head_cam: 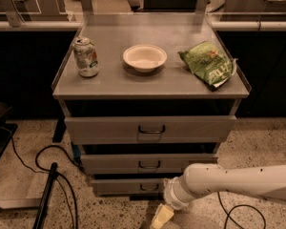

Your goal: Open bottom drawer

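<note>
The bottom drawer is the lowest of three grey metal drawers in the cabinet, with a small dark bar handle. It sits nearly flush with the cabinet front. My white arm comes in from the right. My gripper hangs low over the floor, just in front of the bottom drawer and a little below and right of its handle, not touching it.
The cabinet top carries a drink can, a white bowl and a green chip bag. The middle drawer and top drawer sit above. Black cables and a dark pole lie on the floor at left.
</note>
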Tool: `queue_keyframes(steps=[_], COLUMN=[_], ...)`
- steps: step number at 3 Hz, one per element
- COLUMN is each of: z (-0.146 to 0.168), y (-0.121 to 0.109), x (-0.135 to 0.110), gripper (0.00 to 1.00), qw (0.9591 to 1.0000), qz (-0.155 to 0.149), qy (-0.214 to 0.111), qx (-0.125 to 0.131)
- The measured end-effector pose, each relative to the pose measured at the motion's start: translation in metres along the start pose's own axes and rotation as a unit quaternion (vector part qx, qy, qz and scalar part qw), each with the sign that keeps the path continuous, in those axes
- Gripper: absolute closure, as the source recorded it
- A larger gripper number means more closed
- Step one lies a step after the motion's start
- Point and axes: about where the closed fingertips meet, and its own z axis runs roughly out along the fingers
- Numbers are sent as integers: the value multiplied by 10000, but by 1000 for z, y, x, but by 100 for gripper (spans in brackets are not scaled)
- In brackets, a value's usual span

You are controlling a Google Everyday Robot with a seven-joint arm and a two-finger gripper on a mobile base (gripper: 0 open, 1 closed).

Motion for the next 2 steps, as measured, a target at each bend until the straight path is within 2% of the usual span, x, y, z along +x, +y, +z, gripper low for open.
queue_keyframes(steps=[1,2], z=[26,66], y=[-1,-5], x=[7,21], gripper=[0,0], qw=[9998,9986], qz=[102,370], qy=[-139,-331], qx=[-55,-164])
